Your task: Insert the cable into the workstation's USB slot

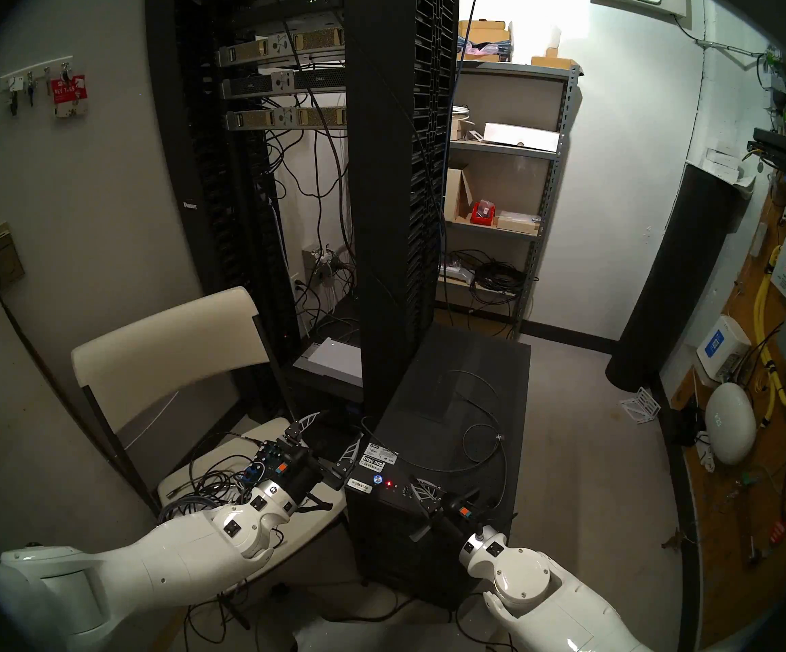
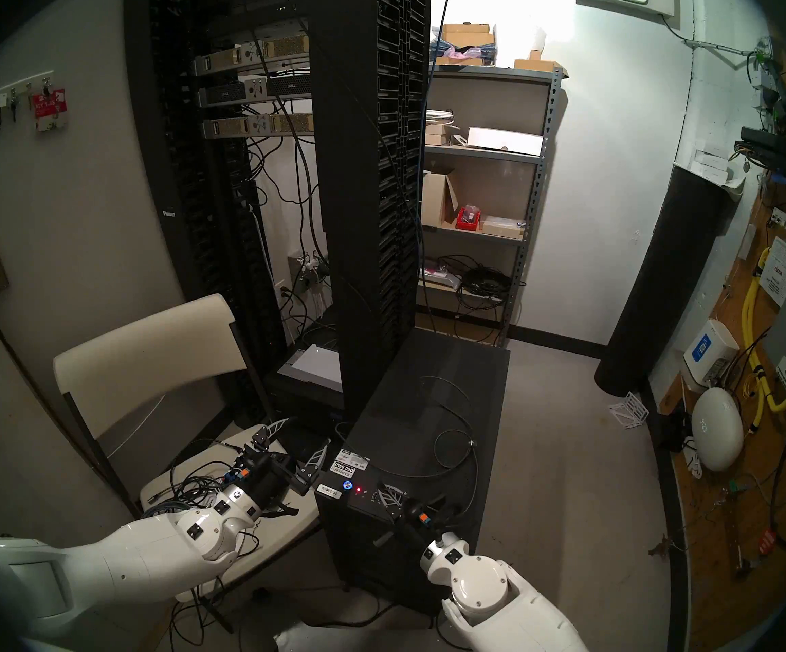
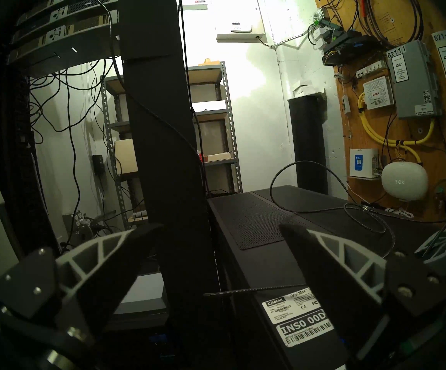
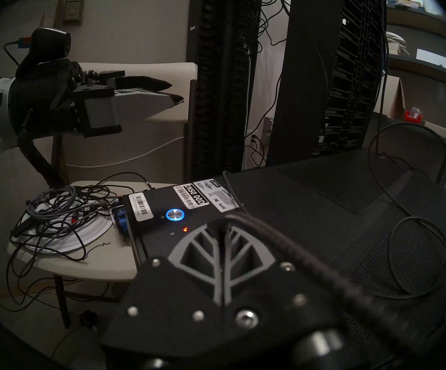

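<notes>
The black workstation [image 1: 381, 533] stands on the floor, with white barcode stickers, a blue-lit button [image 4: 175, 215] and a red LED [image 4: 185, 229] at its top front. The thin dark grey cable [image 1: 489, 401] lies in loops on its top, with a small silvery fitting [image 1: 499, 435] midway. My right gripper [image 1: 413, 484] is shut on the cable's plug end, over the top front panel just right of the red LED; the right wrist view shows its fingers [image 4: 217, 252] pressed together and the cord trailing back. My left gripper [image 1: 327, 434] is open and empty, beside the workstation's left top edge.
A white folding chair [image 1: 170, 345] on the left holds a heap of bunched cords [image 1: 221, 486]. The tall black server rack [image 1: 395, 190] rises along the left side of the workstation. A metal shelf [image 1: 499, 204] and a black cylinder [image 1: 678, 279] stand at the back right.
</notes>
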Motion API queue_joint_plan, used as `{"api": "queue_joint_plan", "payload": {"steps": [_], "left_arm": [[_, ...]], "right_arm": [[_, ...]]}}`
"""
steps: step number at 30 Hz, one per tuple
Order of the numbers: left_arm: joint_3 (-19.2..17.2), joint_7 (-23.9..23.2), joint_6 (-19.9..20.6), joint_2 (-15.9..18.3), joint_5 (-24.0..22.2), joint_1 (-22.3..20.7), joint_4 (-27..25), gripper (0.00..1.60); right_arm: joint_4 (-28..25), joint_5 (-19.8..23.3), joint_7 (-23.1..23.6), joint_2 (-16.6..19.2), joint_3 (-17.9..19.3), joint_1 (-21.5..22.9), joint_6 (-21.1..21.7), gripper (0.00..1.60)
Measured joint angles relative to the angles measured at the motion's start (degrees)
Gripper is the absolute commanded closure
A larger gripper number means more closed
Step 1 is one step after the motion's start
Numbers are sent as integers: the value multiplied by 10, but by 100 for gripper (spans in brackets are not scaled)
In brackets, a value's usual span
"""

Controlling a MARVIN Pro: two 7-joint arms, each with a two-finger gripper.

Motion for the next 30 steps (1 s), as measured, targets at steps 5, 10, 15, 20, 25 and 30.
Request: {"api": "queue_joint_plan", "payload": {"steps": [5, 10, 15, 20, 25, 30], "left_arm": [[0, -1, -1, 0, -1, 0, 2, 0], [0, -5, -3, -3, -5, -1, 9, 0], [0, -11, -4, -4, -8, -1, 14, 0], [0, -14, -5, -5, -9, -1, 13, 0], [0, -14, -4, -6, -9, -1, 11, 0], [0, -12, -4, -6, -6, -1, 8, 0]], "right_arm": [[4, 3, 2, -1, 0, 2, -2, 160], [7, 5, 4, -2, 0, 5, -4, 160], [11, 8, 9, -3, 0, 7, -5, 160], [11, 10, 13, -3, 0, 8, -5, 160], [9, 12, 15, -3, 0, 7, -3, 160], [6, 11, 12, -3, 0, 6, 3, 160]]}}
